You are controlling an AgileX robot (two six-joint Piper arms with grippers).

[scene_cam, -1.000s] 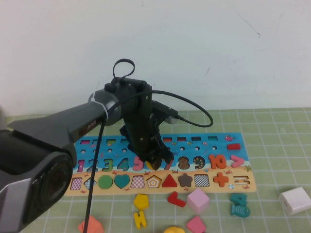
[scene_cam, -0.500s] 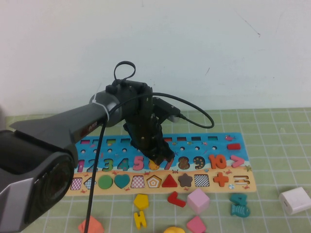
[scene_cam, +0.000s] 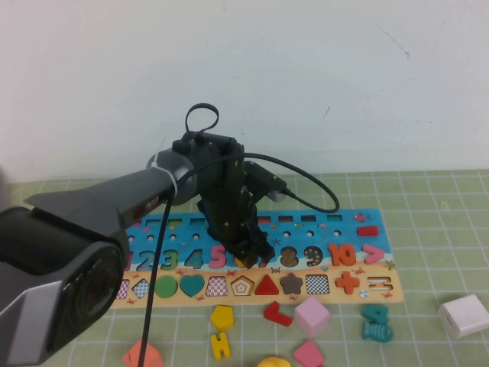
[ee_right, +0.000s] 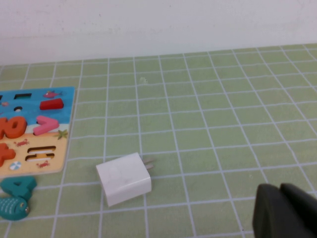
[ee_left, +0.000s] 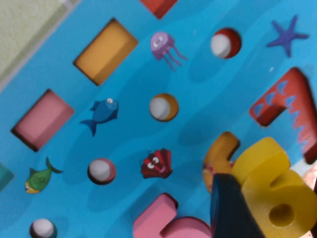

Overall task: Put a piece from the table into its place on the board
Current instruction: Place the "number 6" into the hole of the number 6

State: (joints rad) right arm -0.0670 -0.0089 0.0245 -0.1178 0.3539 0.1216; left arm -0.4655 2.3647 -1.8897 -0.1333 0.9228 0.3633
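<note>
The puzzle board lies across the mat with numbers and shapes set in it. My left gripper is shut on a yellow number 6 and holds it just over the board, between the pink 5 and the red 7. In the left wrist view the yellow 6 is tilted and overlaps the orange 6-shaped recess; a dark finger presses its side. My right gripper is shut and empty, well above the green mat, and is out of the high view.
Loose pieces lie in front of the board: a yellow pentagon, a red L, a pink cube, a teal 4 and fish, an orange piece. A white charger sits at the right.
My left arm has shifted slightly to the right with the yellow 6 still in its grip, keeping over the 6 spot. The loose pieces have not moved.
</note>
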